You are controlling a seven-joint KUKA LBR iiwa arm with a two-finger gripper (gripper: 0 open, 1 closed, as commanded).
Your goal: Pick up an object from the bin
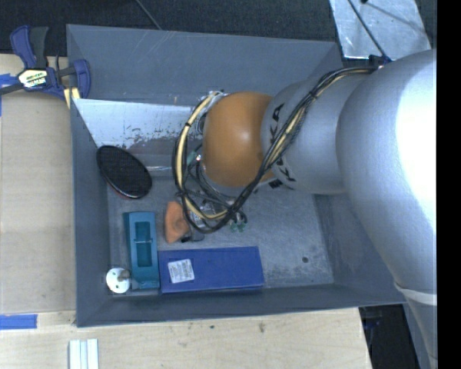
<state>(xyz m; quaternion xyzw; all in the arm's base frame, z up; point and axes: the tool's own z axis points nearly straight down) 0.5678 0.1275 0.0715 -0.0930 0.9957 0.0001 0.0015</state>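
Camera view: gripper (pixel 194 223) sits just past the blue box's (pixel 211 269) upper edge, beside a small orange lump (pixel 173 221); whether it is spread or pinching cannot be told, so lifting apparently remains.

silver arm (pixel 369 129), orange cover (pixel 232 138), cables (pixel 186 152)

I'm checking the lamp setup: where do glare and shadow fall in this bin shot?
Camera view: the bin's far wall catches a bright streak, the arm's silver casing shines, and the arm seems to shade the floor around the small orange thing beside the pincer. The blue box lies evenly lit.
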